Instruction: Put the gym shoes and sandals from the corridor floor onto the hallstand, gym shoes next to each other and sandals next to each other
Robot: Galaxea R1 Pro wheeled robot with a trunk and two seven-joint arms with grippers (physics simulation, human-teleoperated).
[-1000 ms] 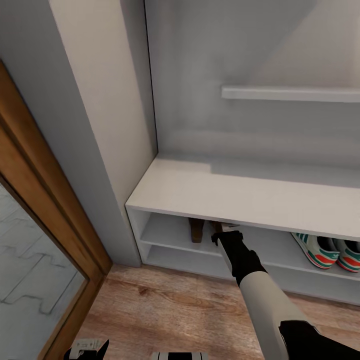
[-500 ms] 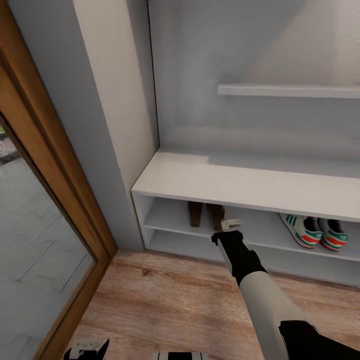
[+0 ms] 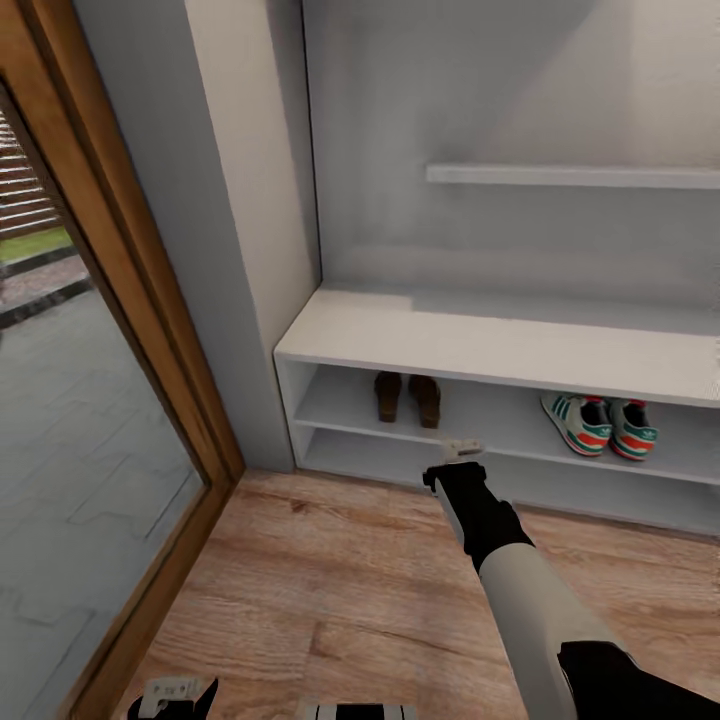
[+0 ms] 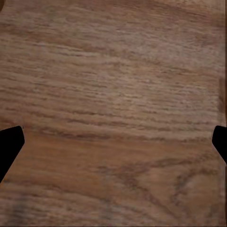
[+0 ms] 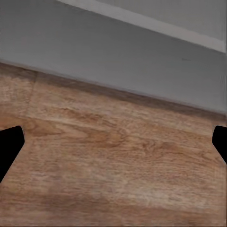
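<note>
Sandals (image 3: 408,397) stand side by side on the rack's (image 3: 480,345) upper open tier, just right of centre in the head view, and the gym shoes (image 3: 598,424) sit as a pair on the same tier toward the right edge of the frame, well apart from the sandals. Judging by this, all four are off the floor (image 3: 350,600) and paired as asked, so little seems left to do

Right gripper (image 3: 461,449) hangs in front of the rack, just below the sandals in the frame, above the floor; in the right wrist view its fingers (image 5: 10,142) stand wide at both edges with only planks and the rack's grey base between them, so they are spread and hold nothing. Left gripper (image 3: 172,692) sits at the bottom left of the frame, and its fingers (image 4: 9,144) are likewise spread over bare floor

The main risk, as I judge it, is the right arm swinging up or forward and catching the tier's lip or a sandal heel, dragging it off the shelf. A sideways sweep could also nudge the pairs apart

Each sandal's long axis runs front to back, into the shelf; which end faces out I cannot tell. The gym shoes lie nearly the same way, angled slightly, red-orange heels toward the room
</note>
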